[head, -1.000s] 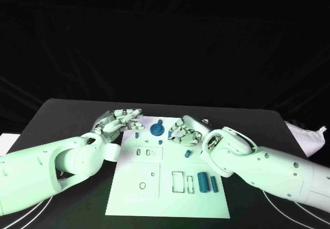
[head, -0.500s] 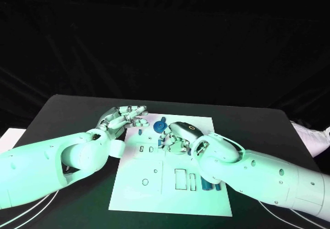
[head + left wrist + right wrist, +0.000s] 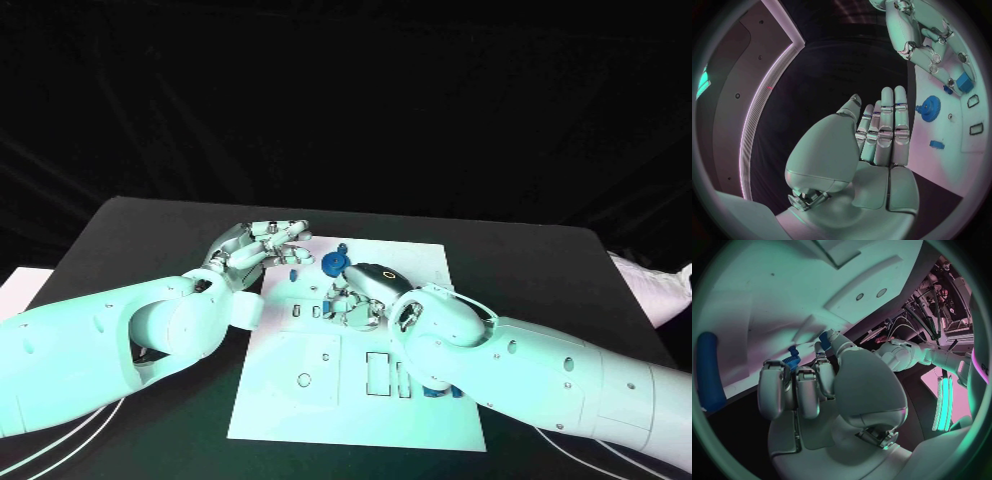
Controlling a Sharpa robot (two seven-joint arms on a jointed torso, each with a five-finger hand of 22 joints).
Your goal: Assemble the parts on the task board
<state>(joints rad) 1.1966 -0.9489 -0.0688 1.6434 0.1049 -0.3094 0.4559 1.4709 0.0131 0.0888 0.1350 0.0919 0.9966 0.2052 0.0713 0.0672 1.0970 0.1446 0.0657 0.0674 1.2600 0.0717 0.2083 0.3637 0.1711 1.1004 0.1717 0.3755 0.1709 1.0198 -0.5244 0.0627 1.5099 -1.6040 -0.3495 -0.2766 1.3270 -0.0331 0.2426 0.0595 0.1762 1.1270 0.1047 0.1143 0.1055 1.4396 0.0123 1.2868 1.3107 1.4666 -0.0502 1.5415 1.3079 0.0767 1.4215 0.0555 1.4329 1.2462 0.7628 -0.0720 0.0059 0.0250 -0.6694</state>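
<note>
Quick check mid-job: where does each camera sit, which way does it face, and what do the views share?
Head view: above, facing down at the board; both arms reach in.
Left wrist view: behind the left hand, facing the board's edge, the gear and the right hand.
Right wrist view: behind the right hand, close over the board.
Shared: head and left wrist views both show the gear.

Bare task board [image 3: 296, 405] near edge; right hand [image 3: 361, 295] over middle.

Black table [image 3: 159, 230] under board; black curtain [image 3: 346, 100] behind; white crumpled object [image 3: 656, 285] at table's right edge.
</note>
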